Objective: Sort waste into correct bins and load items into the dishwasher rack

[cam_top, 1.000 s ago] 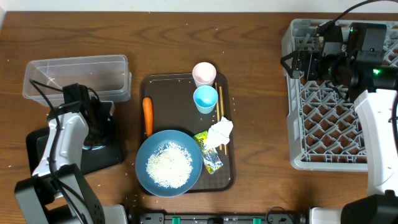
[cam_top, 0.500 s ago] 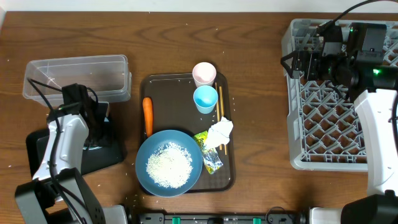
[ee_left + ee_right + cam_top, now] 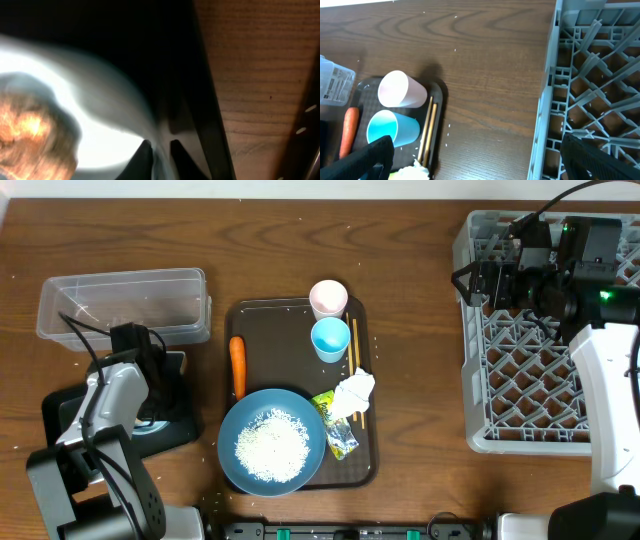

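White grainy rice [image 3: 270,445] on a round blue plate [image 3: 238,412]

rack [image 3: 478,330]: big grey peg crate, far right of table. tub [image 3: 120,277]: clear, rect., back left. black tray [image 3: 185,428]: shallow, rounded corners, just in front of tub. bowl [image 3: 100,107]: pale blue, sits in black tray, blurred; brown lump [image 3: 30,130] inside it; rim pinched in left gripper [image 3: 159,152]. rest is on brown tray [image 3: 280,350], centre:
- plate [image 3: 228,430]: blue, front left, w/ rice [image 3: 270,445] heaped in middle.
- carrot [image 3: 238,367]: short, orange, lengthwise along left edge, just behind plate.
- pink cup [image 3: 328,297]: upright at back rim.
- lt-blue cup [image 3: 330,338]: upright, just in front of pink cup.
- chopsticks [image 3: 354,345]: along right side, near ends under napkin [image 3: 354,393] (crumpled, white).
- wrapper [image 3: 337,428]: yellow-green, just right of plate.
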Controlling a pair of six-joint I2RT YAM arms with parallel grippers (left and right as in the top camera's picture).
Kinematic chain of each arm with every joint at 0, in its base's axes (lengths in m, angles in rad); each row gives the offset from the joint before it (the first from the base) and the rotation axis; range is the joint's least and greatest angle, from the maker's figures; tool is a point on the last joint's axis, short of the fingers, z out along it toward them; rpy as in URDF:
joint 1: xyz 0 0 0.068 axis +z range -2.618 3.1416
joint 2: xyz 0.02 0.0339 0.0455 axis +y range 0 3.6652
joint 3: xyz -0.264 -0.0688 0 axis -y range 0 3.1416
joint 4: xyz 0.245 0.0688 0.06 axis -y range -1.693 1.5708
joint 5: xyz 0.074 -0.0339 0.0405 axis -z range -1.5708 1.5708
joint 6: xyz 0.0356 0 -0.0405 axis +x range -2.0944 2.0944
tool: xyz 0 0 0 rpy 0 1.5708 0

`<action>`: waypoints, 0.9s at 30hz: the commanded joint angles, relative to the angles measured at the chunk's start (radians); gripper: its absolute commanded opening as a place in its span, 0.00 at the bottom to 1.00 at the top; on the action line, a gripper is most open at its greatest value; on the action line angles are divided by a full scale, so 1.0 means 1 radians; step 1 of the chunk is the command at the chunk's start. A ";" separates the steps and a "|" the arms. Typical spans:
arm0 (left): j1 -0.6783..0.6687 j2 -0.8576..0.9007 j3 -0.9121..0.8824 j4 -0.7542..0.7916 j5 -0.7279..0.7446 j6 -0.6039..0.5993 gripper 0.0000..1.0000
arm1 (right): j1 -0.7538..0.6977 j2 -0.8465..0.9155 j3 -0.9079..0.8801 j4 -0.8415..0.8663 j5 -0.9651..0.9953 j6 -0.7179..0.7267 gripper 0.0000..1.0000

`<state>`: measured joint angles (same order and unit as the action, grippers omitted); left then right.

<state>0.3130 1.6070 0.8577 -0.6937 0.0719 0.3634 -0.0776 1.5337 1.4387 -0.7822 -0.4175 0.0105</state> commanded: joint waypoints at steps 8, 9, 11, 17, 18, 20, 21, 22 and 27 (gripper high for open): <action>0.002 0.006 -0.004 0.009 0.006 -0.206 0.06 | 0.007 0.001 0.019 -0.003 0.002 -0.016 0.99; 0.002 0.005 -0.001 0.000 0.006 -0.229 0.06 | 0.007 0.001 0.019 -0.004 0.002 -0.016 0.99; 0.002 -0.001 0.010 -0.026 0.006 -0.268 0.06 | 0.007 0.001 0.019 -0.007 0.002 -0.016 0.99; 0.003 -0.059 0.081 -0.127 0.037 -0.381 0.06 | 0.007 0.001 0.019 -0.007 0.002 -0.016 0.99; 0.003 -0.075 0.092 -0.137 0.054 -0.393 0.06 | 0.007 0.001 0.019 -0.007 0.003 -0.016 0.99; 0.003 -0.111 0.104 -0.136 0.071 -0.432 0.06 | 0.007 0.001 0.019 -0.006 0.003 -0.016 0.99; 0.003 -0.127 0.107 -0.135 0.071 -0.453 0.06 | 0.007 0.001 0.019 -0.007 0.003 -0.016 0.99; 0.003 -0.142 0.109 -0.134 0.071 -0.469 0.06 | 0.007 0.001 0.019 -0.007 0.002 -0.016 0.99; 0.039 -0.203 0.109 -0.140 0.127 -0.511 0.07 | 0.007 0.001 0.019 -0.008 -0.002 -0.014 0.99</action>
<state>0.3260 1.4292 0.9466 -0.8272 0.1440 -0.0917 -0.0776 1.5337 1.4387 -0.7891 -0.4171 0.0105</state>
